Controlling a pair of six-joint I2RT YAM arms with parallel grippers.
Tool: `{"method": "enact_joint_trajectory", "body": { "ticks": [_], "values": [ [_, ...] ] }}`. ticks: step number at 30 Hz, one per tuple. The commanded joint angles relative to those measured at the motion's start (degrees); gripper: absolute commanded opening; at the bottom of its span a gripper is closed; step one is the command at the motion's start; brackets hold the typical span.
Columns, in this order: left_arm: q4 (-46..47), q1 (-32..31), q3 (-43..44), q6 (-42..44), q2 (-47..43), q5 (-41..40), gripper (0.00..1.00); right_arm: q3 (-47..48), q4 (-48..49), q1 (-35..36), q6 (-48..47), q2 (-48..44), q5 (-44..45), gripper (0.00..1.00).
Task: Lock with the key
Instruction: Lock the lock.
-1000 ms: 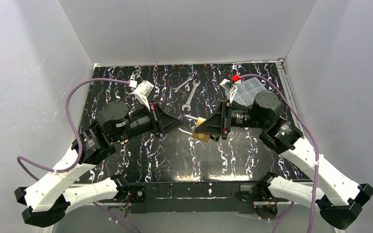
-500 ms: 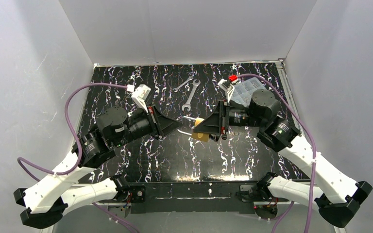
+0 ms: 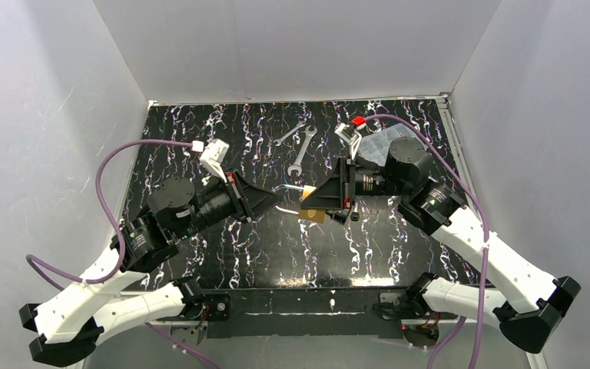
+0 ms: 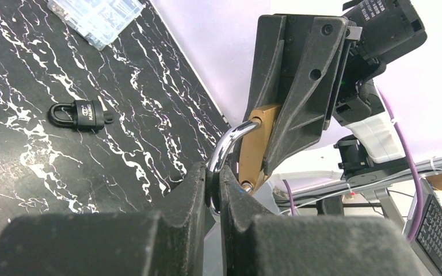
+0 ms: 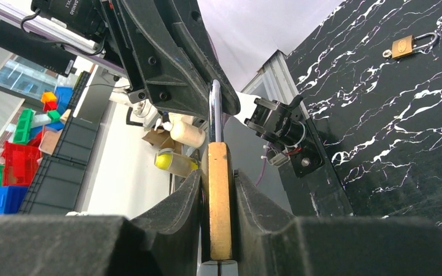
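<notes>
A brass padlock [image 3: 312, 210] with a chrome shackle [image 4: 230, 141] is held in the air between both arms above the middle of the mat. My right gripper [image 5: 218, 178] is shut on the padlock's brass body [image 5: 219, 201], with the shackle [image 5: 215, 112] pointing away from it. My left gripper [image 4: 214, 175] is shut on the curved shackle, facing the right gripper [image 3: 307, 201]. In the top view the left gripper [image 3: 276, 198] meets the padlock from the left. No key shows clearly in any view.
Two wrenches [image 3: 299, 144] lie at the back middle of the black marbled mat [image 3: 276, 246]. A clear plastic box [image 3: 384, 142] sits at the back right. A black padlock [image 4: 83, 114] and a small brass padlock [image 5: 406, 46] lie on the mat.
Both arms have shifted a little to the left with the padlock held between them. The grips on body and shackle look unchanged.
</notes>
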Motion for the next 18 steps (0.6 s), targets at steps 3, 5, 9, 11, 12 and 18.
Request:
{"method": "enact_joint_trajectory", "body": {
  "ticks": [3,5,9,11,12,18],
  "values": [
    [3.18,-4.21,-1.96,-2.65,-0.37,13.79,0.0,2.7,15.23,-0.86,1.85,3.73,9.39,0.01],
    [2.85,-4.26,-2.15,-2.8,-0.85,13.71,0.0,2.82,15.99,-0.86,1.98,4.04,8.97,0.01],
    [2.12,-4.25,-2.3,-3.26,-1.24,13.86,0.0,3.95,15.74,-0.86,1.88,4.87,8.49,0.01],
    [2.01,-4.26,-2.49,-3.6,-1.29,14.04,0.0,4.34,15.71,-0.86,1.94,5.1,8.48,0.01],
    [1.88,-4.26,-2.62,-3.93,-1.39,14.05,0.0,4.52,15.72,-0.86,1.98,5.17,8.43,0.01],
    [0.06,-4.26,-3.31,-5.48,-2.17,12.7,0.0,5.88,15.72,-0.86,2.6,6.03,8.15,0.01]
  ]
}}
